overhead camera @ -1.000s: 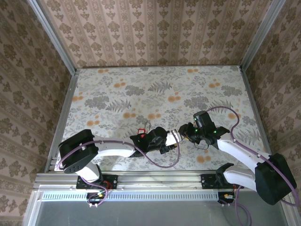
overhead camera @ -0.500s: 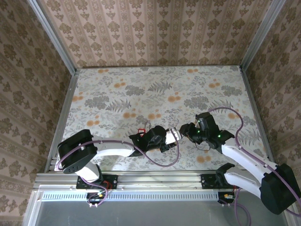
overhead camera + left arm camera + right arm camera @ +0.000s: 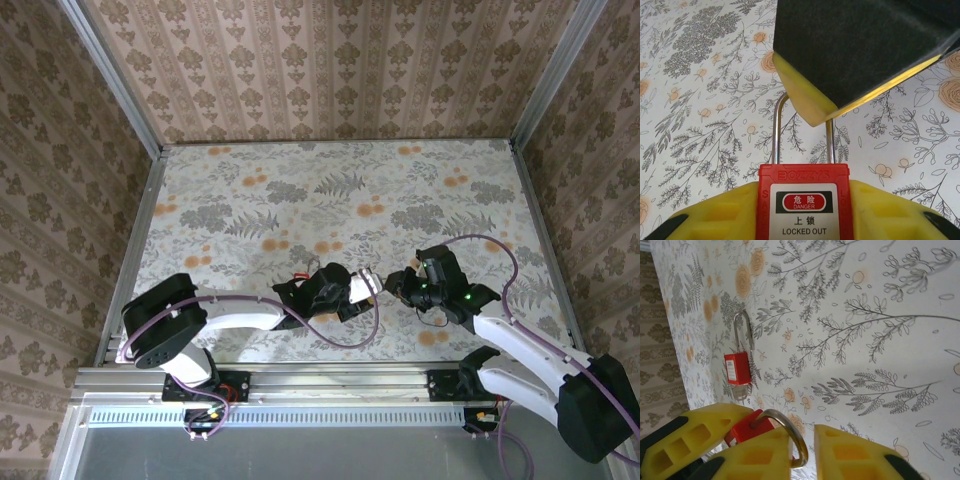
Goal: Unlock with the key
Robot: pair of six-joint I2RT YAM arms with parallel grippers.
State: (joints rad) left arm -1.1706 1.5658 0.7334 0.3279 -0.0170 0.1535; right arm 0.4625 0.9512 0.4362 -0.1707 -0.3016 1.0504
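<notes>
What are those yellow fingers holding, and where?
Left fingers clamp the red padlock by its body. Right fingers are closing on the padlock's shackle.

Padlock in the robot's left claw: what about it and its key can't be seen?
- Left wrist view: the padlock has its underside, keyhole included, cut off by the frame's lower edge; a yellow finger covers the top of the shackle.
- Right wrist view: no key shows in the right gripper; the metal loop is the padlock's shackle.
- Top view: too small to tell whether any key is inserted.
</notes>
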